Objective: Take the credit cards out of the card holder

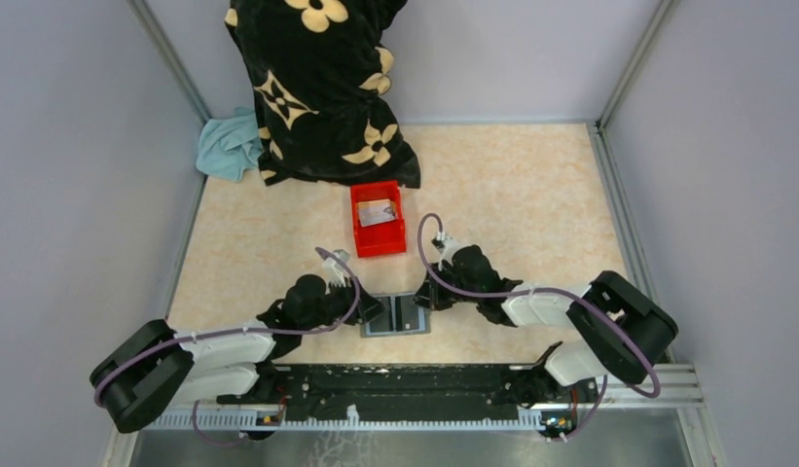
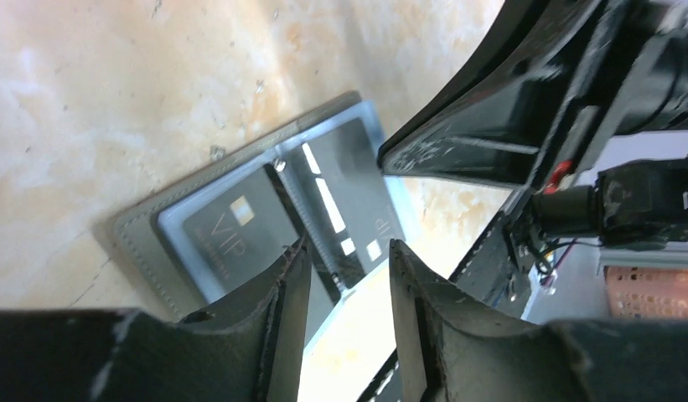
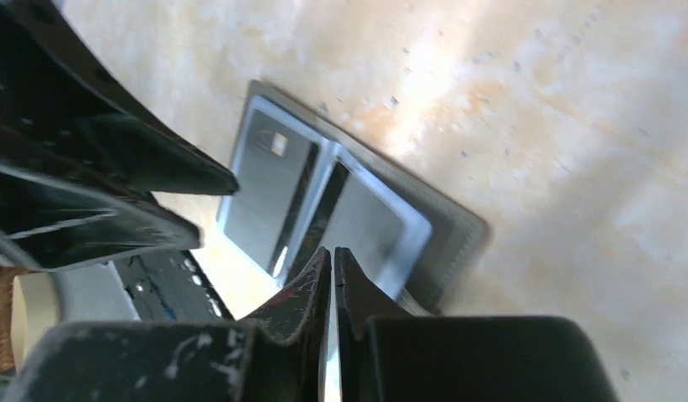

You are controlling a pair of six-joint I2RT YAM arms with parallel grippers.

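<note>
Left claw [image 2: 349, 245] released, right claw [image 3: 333, 251] clenched, at card holder [image 2: 137, 234] showing 1 "VIP" credit card [image 2: 231, 230].

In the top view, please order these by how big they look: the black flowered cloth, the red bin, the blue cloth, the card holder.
1. black flowered cloth
2. red bin and blue cloth: they look about alike, so I do not rank them
3. card holder, smallest, though partly hidden

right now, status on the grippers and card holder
Left gripper open over holder, empty. Right gripper near shut at holder's edge. Holder open flat, two dark cards in pockets. Grippers crowd each other; one card in red bin.
</note>
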